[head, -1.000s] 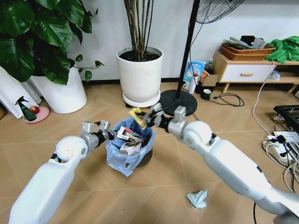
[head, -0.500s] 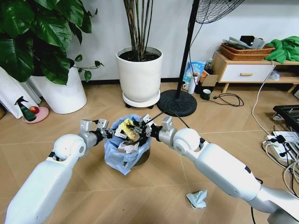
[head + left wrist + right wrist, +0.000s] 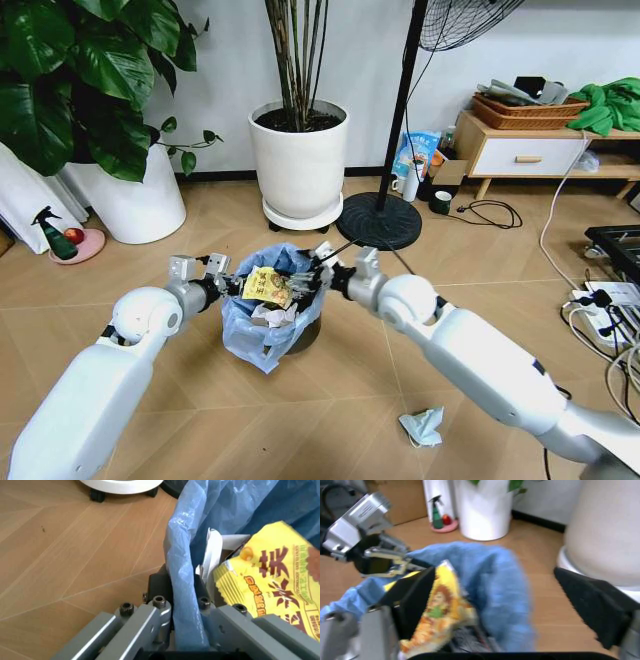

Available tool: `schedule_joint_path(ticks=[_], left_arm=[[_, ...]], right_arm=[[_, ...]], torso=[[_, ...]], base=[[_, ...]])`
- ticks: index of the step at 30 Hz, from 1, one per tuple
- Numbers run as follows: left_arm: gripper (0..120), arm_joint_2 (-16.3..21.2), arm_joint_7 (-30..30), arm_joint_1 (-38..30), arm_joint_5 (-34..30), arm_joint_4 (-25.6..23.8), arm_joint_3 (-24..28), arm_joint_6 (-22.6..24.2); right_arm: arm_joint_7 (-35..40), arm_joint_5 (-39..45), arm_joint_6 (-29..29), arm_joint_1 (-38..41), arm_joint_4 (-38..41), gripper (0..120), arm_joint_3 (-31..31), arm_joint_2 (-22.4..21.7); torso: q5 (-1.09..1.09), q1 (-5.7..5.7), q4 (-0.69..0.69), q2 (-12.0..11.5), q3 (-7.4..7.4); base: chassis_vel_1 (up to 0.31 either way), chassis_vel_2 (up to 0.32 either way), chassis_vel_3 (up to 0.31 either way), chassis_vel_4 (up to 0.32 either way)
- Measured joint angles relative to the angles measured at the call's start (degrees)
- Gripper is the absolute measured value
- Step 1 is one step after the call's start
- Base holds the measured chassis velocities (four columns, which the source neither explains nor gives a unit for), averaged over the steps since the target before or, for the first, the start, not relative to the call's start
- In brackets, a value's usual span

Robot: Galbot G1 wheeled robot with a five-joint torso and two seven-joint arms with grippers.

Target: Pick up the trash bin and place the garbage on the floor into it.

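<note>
Left claw [image 3: 187,630] is clamped on the rim of the trash bin [image 3: 262,330], steadying it. Right claw [image 3: 318,272] stands over the bin mouth, spread wide; a yellow wrapper [image 3: 265,288] lies released just below. One face mask [image 3: 422,425] remains on the floor [image 3: 330,420], well apart.

Both arms are chunky glossy white shells with ball-shaped joints, running from the lower corners toward the middle. Each wrist ends in grey metal, black hex screws, dark pincer fingers.
</note>
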Motion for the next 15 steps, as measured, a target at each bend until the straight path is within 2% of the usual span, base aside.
schedule_joint_path(ticks=[4,7,9,15], left_arm=[[0,-0.03,0.07,0.07,0.02,-0.01,-0.30,0.00],[0,-0.07,0.23,0.10,0.00,0.00,-0.48,-0.01],[0,-0.08,0.48,0.39,-0.19,-0.03,-0.67,-0.02],[0,-0.26,0.56,0.86,-0.10,-0.14,-0.89,-0.03]], right_arm=[[0.02,0.58,-0.12,-3.84,3.27,100,4.62,-2.83],[0.03,0.67,-0.09,-7.52,4.97,100,8.13,-4.75],[-0.13,0.65,0.11,-13.15,6.98,100,12.62,-7.07],[-0.23,0.41,1.79,-20.78,9.98,100,18.22,-10.50]], torso=[[0.00,0.00,-0.01,0.00,0.00],[0.00,0.00,0.00,0.00,0.00],[0.02,0.00,-0.02,0.00,0.00],[0.00,0.00,0.00,0.00,-0.01]], base=[[0.000,0.000,0.000,0.000],[0.000,0.000,0.000,0.000],[0.000,0.000,0.000,0.000],[0.000,0.000,0.000,0.000]])
